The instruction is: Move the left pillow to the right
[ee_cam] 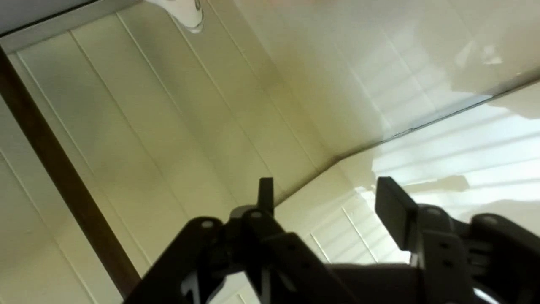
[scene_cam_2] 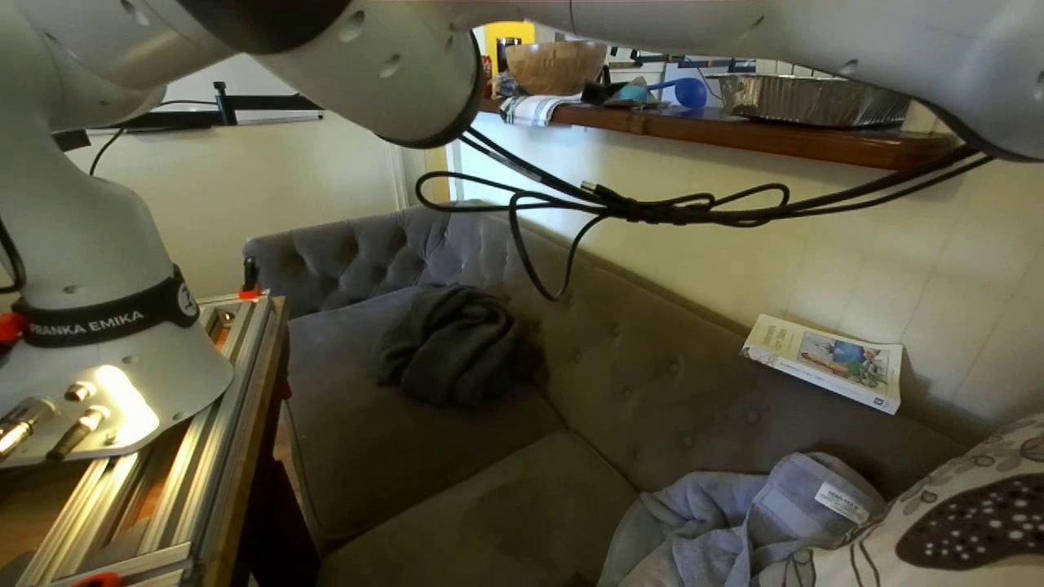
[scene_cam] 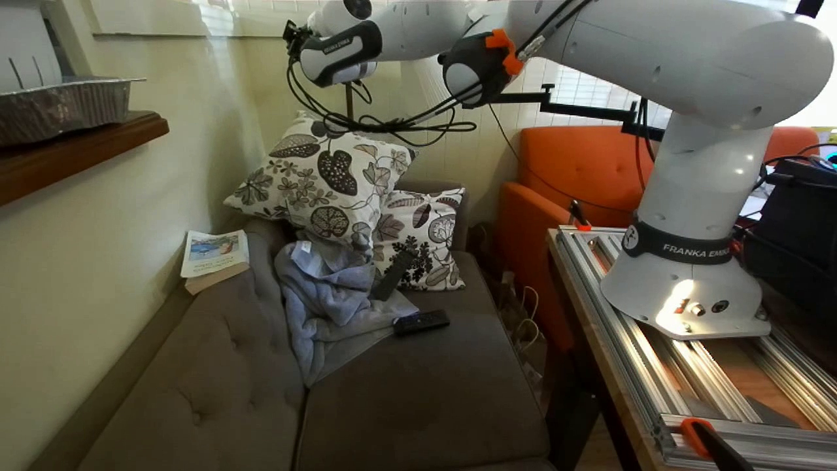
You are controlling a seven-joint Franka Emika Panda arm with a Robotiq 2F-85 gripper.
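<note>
- I am holding my pincer (ee_cam: pixel 325 202) wide; its two fingers (ee_cam: pixel 265 196) are standing well apart, and pale boards (ee_cam: pixel 168 126) are showing behind them.
- In an exterior view I am reaching my arm (scene_cam: pixel 628 46) out high, with its far end hanging up above the pillows. Black cords (scene_cam: pixel 399 124) are dangling under it.
- The big pillow (scene_cam: pixel 337 183), the left one, is leaning at a slant at one end of the couch (scene_cam: pixel 418 399).
- The small pillow (scene_cam: pixel 428 239) is sitting on its right, and the big pillow is hiding part of it. I cannot tell if they are touching.
- A blue-grey blanket (scene_cam: pixel 333 281) is lying in a heap right by the bottom of the big pillow.
- A black remote (scene_cam: pixel 422 322) is lying on the seat at the blanket's edge; another remote (scene_cam: pixel 392 275) is slanting up in front of the small pillow.
- A book (scene_cam: pixel 216 252) is lying on top of the couch back in both exterior views.
- A dark blanket (scene_cam_2: pixel 457 346) is making a lump on the couch, well apart from the big pillow.
- A foil pan (scene_cam: pixel 72 108) is sitting on a brown shelf (scene_cam: pixel 85 152).
</note>
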